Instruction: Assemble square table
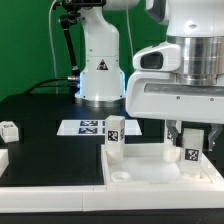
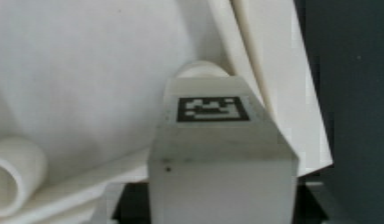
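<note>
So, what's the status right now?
Gripper around a leg, grip unclear. Second leg upright on the tabletop. Nothing seen in the way.

Arm (image 1: 100, 45) is seen in glossy white, with rounded casings. A triangular black-and-white sticker (image 1: 101, 65) is noted on the base column, with a blue glow (image 1: 82, 92) at its foot. A black cable (image 1: 66, 40) is seen beside the base. Hand housing (image 1: 170, 95) is white and boxy under a grey flange (image 1: 200, 58). Gripper (image 1: 191, 146) fingers (image 1: 176, 136) are dark.
</note>
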{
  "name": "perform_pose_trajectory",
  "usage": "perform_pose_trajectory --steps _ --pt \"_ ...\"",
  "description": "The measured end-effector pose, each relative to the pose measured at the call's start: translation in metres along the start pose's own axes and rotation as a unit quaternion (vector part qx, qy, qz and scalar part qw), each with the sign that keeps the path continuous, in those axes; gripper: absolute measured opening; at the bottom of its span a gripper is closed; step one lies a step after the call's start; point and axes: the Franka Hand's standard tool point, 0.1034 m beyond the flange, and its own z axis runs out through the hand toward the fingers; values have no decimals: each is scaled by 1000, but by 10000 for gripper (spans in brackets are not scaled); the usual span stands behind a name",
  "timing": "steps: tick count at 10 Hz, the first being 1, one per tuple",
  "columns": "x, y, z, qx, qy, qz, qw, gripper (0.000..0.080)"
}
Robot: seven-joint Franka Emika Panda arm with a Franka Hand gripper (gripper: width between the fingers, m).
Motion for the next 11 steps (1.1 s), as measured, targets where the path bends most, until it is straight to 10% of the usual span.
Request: perform_pose_trajectory --steps 5,8,11 --pt "4 5 2 30 -4 314 949 290" --pt "1 9 3 44 -18 492 869 292" --pt "-3 4 2 36 -21 520 853 293"
